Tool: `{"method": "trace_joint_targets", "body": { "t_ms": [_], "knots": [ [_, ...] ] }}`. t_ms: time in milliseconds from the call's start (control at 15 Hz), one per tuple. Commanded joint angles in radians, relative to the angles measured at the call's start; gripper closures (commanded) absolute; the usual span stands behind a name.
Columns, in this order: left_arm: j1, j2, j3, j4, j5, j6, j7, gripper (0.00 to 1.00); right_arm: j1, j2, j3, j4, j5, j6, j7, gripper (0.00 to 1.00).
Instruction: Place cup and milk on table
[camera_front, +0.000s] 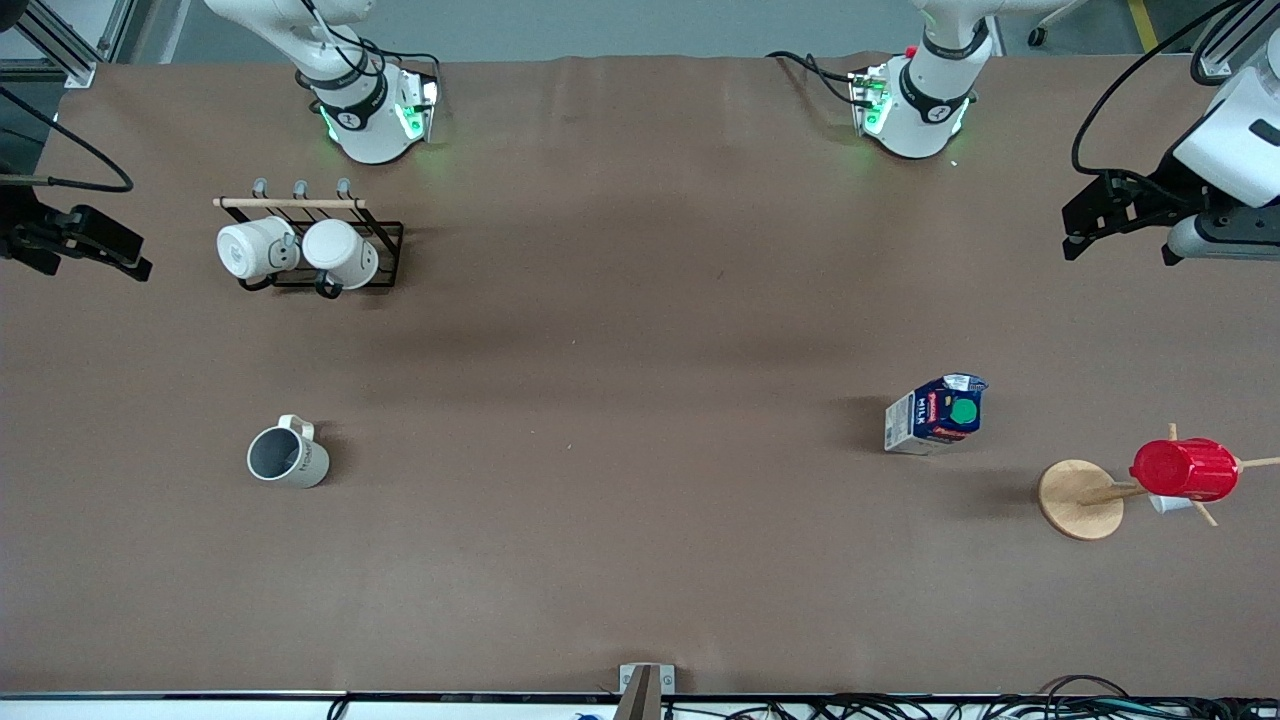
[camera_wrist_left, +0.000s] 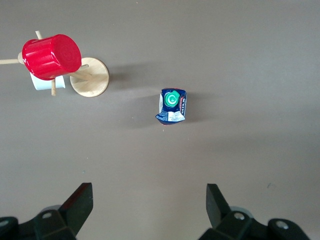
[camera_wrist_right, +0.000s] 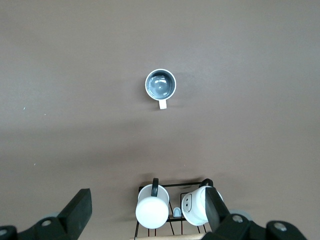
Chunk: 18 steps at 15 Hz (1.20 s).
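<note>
The cream-white cup stands upright on the brown table toward the right arm's end, nearer the front camera than the wire rack. It also shows in the right wrist view, grey inside. The blue and white milk stands on the table toward the left arm's end and shows in the left wrist view. My left gripper is open and empty, high above the table, also in the front view. My right gripper is open and empty, high above the rack, also in the front view.
A black wire rack with two white mugs stands near the right arm's base and shows in the right wrist view. A wooden stand bearing a red cup stands beside the milk, nearer the table's end.
</note>
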Motion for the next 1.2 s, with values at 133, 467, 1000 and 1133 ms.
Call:
{"method": "trace_joint_targets", "body": {
  "t_ms": [133,467,1000,1133],
  "knots": [
    [0.005,0.013,0.0,0.026,-0.007,-0.03,0.013,0.0,-0.012,-0.005,0.008,-0.001,0.009,0.006,0.001,0.0],
    [0.003,0.108,0.001,0.016,-0.004,0.036,-0.016,0.0,-0.014,-0.003,0.005,-0.006,0.009,0.003,0.001,0.0],
    [0.0,0.193,-0.002,-0.256,0.003,0.468,-0.019,0.0,-0.09,0.136,0.0,-0.145,0.008,0.259,-0.111,0.0],
    [-0.001,0.233,-0.002,-0.29,0.004,0.537,-0.019,0.0,-0.095,0.19,-0.02,-0.202,0.008,0.361,-0.139,0.0]
  ]
}}
